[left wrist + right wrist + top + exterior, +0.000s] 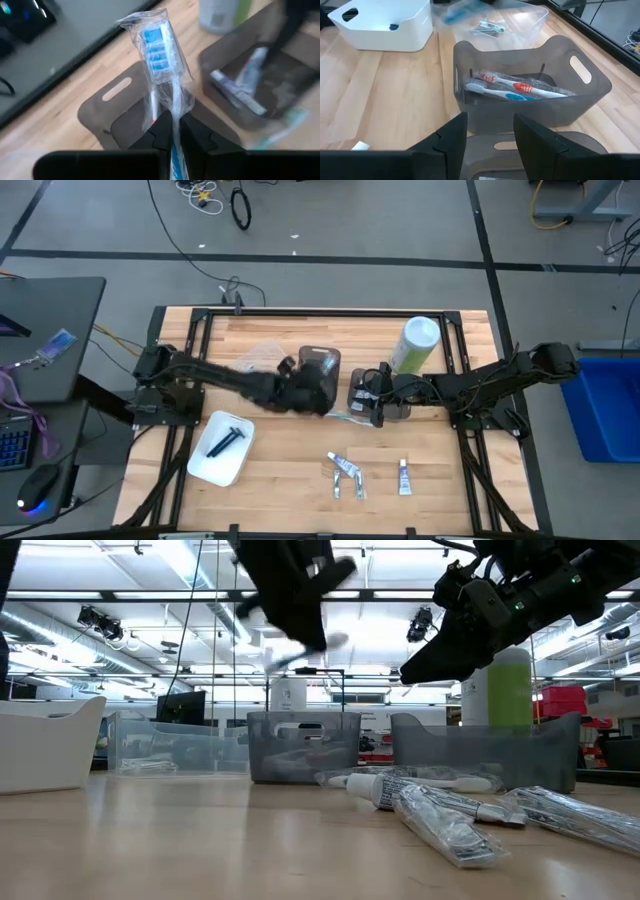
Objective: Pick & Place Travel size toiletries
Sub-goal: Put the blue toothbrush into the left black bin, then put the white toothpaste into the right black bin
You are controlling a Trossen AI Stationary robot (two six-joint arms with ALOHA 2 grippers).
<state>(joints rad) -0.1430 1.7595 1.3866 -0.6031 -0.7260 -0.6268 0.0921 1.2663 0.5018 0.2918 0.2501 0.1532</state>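
Nearest, loose toothpaste tubes [345,473] lying on the table [280,490], untouched. Farther in, left gripper [173,131] pinching a wrapped toothbrush [159,55] partway up its handle, long axis running straight out from the fingers, head forward, hovering above the dark toothbrush bin [322,364]. Drop probably needs only a release straight down. Right gripper [489,131] beside it over the second bin [388,402], fingers spread, holding nothing. Beyond, green canister [416,343].
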